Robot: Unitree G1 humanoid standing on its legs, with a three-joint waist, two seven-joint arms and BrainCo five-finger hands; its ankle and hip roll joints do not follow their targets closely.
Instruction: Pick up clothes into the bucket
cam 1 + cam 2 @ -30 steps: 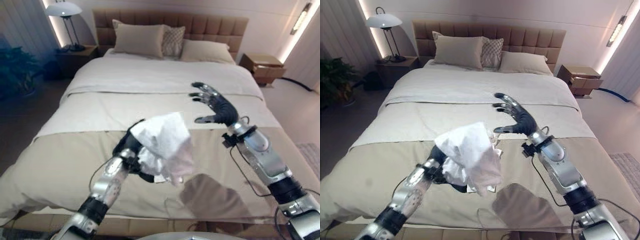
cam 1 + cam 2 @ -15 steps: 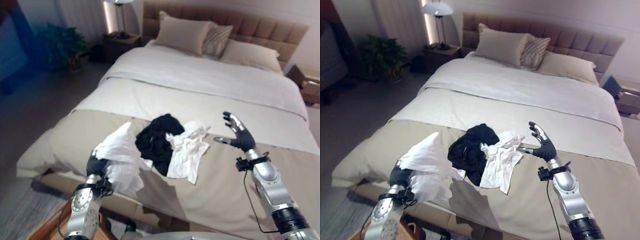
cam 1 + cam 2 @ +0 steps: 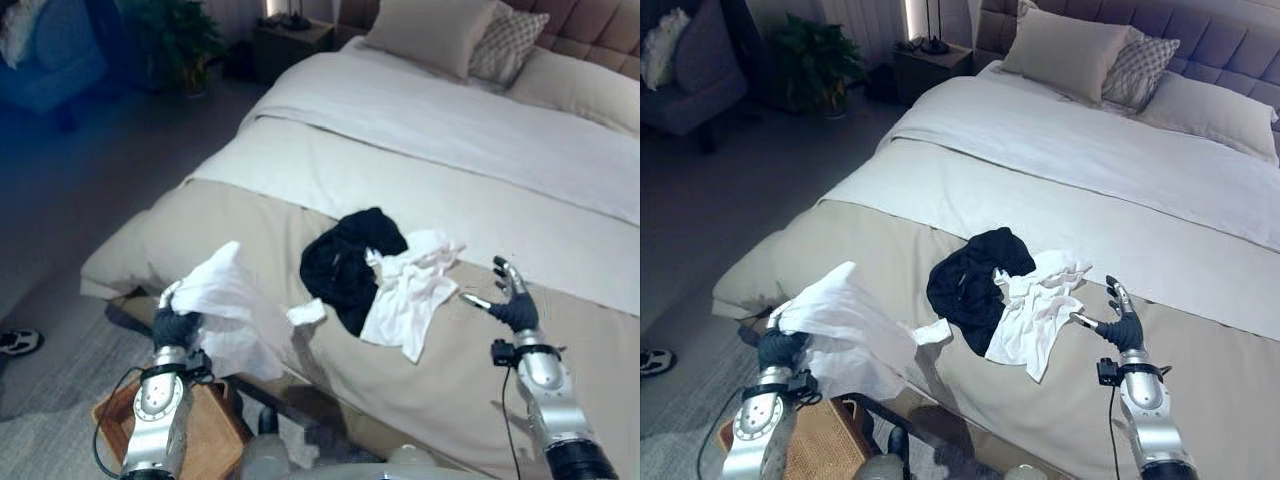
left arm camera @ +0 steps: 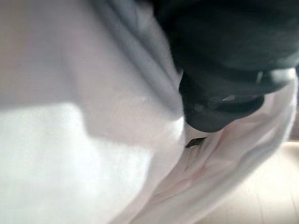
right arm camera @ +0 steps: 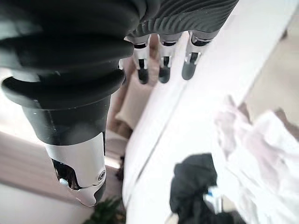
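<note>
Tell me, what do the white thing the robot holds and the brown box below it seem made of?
White garment in the left hand: soft matte fabric, probably cotton, since it crumples and drapes. Brown basket: looks woven, perhaps wicker; its surface shows a fine weave.

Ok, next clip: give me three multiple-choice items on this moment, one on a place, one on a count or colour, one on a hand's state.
1. Where is the wicker basket?
A. on the bed
B. on the floor by the bed's foot
C. on the nightstand

2. How many garments lie on the bed?
A. one
B. two
C. four

3. What is the left hand doing?
A. gripping a white garment
B. resting open on the bed
C. holding a pillow

Answers:
1 B, it stands on the floor below the left arm.
2 B, a black garment and a white one lie together.
3 A, the white garment hangs from its fingers; the right hand is open.
</note>
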